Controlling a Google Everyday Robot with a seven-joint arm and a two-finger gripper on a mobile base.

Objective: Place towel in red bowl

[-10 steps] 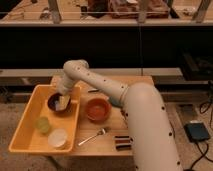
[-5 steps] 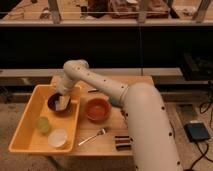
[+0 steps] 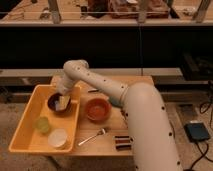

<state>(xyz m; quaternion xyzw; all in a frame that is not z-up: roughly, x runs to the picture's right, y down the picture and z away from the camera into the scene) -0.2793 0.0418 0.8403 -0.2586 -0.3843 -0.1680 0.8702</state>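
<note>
Where pincer [image 3: 62, 101] hangs over tray [image 3: 24, 131], walls crowd.

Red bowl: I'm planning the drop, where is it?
In the camera view, the red bowl sits on the table right of the tray, behind the fork; the gripper hangs over the tray's dark bowl.

Pale gripper [image 3: 61, 99] sat at the counter's [image 3: 107, 147] left edge over the dark bowl; red bowl [image 3: 97, 109] showed orange-red, tray [image 3: 24, 131] yellow.
</note>
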